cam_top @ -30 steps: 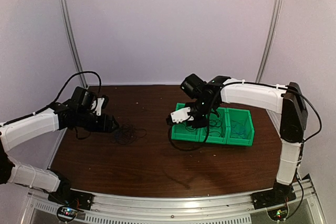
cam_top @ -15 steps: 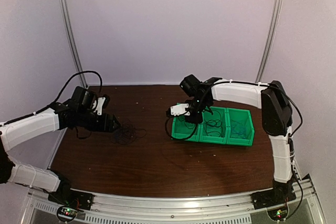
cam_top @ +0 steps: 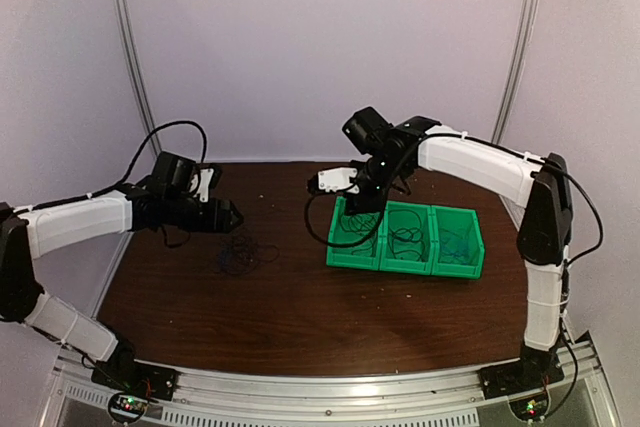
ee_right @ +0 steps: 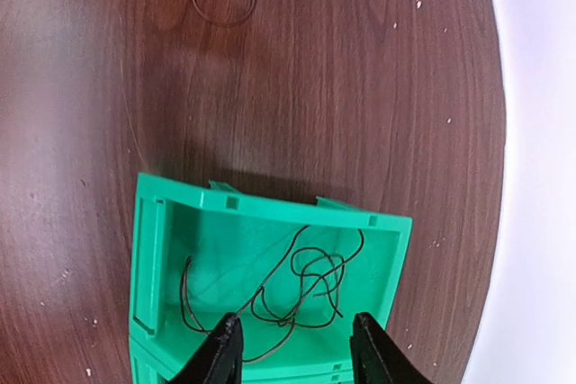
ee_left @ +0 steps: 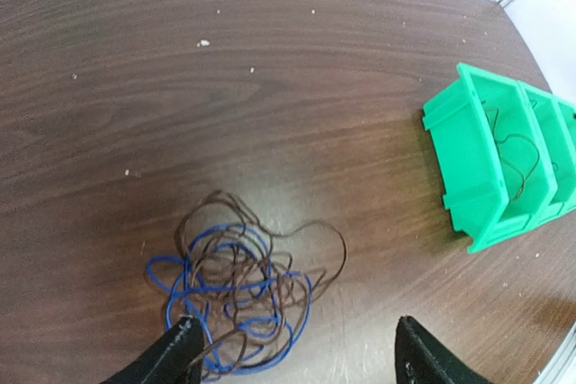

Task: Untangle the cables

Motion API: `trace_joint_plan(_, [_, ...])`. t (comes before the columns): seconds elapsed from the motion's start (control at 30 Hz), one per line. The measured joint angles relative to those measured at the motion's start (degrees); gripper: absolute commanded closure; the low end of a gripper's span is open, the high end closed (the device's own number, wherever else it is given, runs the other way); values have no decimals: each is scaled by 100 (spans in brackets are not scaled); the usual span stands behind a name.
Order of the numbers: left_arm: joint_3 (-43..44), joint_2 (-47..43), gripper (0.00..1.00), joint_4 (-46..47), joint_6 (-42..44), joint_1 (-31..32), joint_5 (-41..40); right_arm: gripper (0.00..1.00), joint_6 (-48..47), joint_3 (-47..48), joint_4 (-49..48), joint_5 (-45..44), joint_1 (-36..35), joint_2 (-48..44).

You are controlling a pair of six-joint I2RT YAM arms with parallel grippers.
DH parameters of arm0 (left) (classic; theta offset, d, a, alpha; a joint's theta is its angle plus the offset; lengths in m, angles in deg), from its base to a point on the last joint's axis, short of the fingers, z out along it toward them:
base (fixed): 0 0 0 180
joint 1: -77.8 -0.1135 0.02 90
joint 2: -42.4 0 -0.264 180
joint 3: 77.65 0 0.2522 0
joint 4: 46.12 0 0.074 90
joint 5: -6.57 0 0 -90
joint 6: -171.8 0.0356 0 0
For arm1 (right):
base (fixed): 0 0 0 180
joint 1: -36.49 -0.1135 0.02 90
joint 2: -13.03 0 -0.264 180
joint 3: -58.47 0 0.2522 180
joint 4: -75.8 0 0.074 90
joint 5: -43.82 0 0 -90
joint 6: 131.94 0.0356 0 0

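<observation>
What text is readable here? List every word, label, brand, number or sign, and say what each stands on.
No readable text in any view.
green bins, table and cables: plain, no marking.
small boards at the arm bases: lit dots only; any print too small to read.

Even, bright light — faint glare, soft shadows

Wood table point(cam_top: 300, 312): cable tangle point(cam_top: 238, 254), 3 green bins point(cam_top: 400, 265)
</observation>
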Motion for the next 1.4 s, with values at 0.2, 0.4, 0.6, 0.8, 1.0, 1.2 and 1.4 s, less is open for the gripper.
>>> trace_joint_plan(0.2, [433, 1137, 30, 782, -57, -221, 109, 60, 411, 350, -216, 387, -269, 83])
trace_joint_plan(0.4, [278, 1281, 30, 1010, -177, -304, 247, 58, 1773, 695, -1231, 1537, -348, 793])
trace_joint_plan(0.6, [-22, 807, 30, 1038, -240, -304, 260, 53, 2850, 966, -2164, 2629, -378, 1753])
trace_joint_plan(0.8, [-212, 422, 30, 949, -251, -304, 149, 49, 3401, 1211, -2588, 3141, -529, 2345])
trace_joint_plan(1.0, [-369, 232, 30, 761, -262, -304, 44, 52, 3585, 1545, -2909, 3373, -636, 2599])
trace_joint_plan(1.2, [-404, -120, 30, 514, -264, -304, -59, 63, 3775, 1827, -3150, 3477, -660, 2946])
trace_joint_plan(1.4, [-479, -518, 30, 424, -284, -304, -151, 86, 3880, 1904, -3230, 3469, -660, 3202])
